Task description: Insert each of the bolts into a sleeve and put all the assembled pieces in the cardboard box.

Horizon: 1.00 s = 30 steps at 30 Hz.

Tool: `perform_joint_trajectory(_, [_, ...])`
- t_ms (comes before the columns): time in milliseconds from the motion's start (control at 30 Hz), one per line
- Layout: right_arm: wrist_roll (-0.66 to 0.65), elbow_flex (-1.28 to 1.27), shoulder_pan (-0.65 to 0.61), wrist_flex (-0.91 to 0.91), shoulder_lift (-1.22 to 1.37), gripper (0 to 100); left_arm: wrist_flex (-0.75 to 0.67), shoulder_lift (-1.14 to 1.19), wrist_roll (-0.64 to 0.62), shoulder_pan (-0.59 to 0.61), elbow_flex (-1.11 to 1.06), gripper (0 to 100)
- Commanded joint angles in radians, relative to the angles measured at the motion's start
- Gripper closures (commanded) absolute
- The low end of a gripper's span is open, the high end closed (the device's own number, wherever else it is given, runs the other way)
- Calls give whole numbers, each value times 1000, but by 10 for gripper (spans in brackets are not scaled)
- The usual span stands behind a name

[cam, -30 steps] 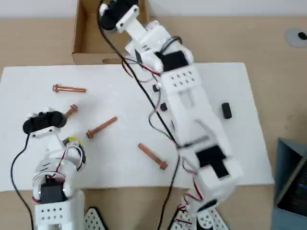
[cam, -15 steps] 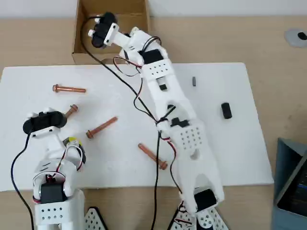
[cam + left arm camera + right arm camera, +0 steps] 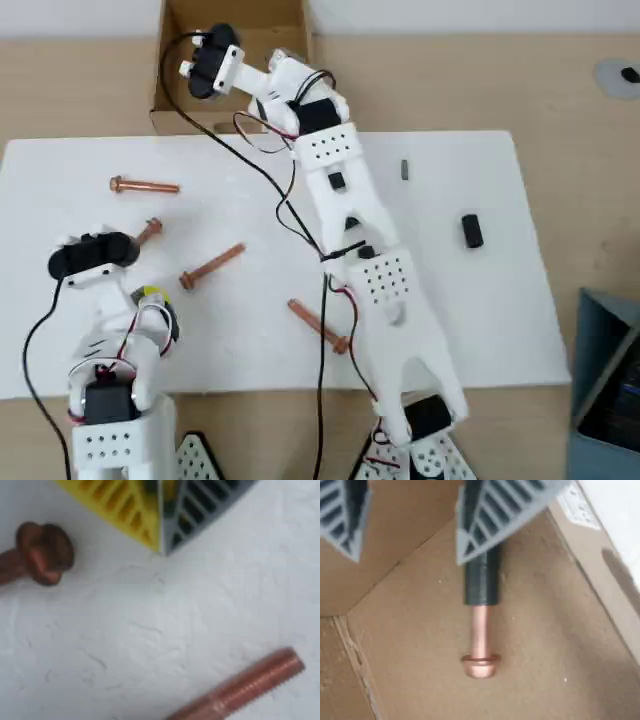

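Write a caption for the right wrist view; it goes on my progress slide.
Open right gripper above a sleeved bolt lying on the cardboard box floor.

- We are finding the cardboard box sitting at the table's far edge, just behind the mat.
- Four are lying on the mat's left half: one bolt farthest back, another bolt just beside the left gripper, a third bolt right of that, and a fourth bolt nearest the front, beside the right arm.
- We are seeing two on the mat to the right of that arm: one small grey piece farther back, one sleeve nearer and further right.
- The right gripper is hanging over the box, an assembled piece lying on the floor beneath it.
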<state>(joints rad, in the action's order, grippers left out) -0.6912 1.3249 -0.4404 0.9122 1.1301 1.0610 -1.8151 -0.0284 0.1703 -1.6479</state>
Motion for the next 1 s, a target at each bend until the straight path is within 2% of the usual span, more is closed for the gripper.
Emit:
perform_joint_trajectory(0, [-2, 114, 18, 58, -15, 850, -6, -8, 0, 11, 2, 998])
perform_joint_trajectory(167, [-2, 312, 22, 259, -16, 862, -6, -8, 0, 11, 2, 998])
perform_joint_trajectory(267, [0, 346, 41, 374, -44, 943, -6, -8, 0, 11, 2, 998])
perform_joint_trajectory(333, [46, 341, 64, 440, -114, 994, -6, -8, 0, 11, 2, 998])
perform_joint_trajectory(467, [176, 328, 97, 560, -234, 990, -6, -8, 0, 11, 3, 998])
perform_joint_trajectory(767, [278, 320, 131, 875, -489, 990, -6, -8, 0, 11, 3, 998])
perform_joint_trajectory(967, [307, 202, 189, 876, -651, 990, -6, -8, 0, 11, 3, 998])
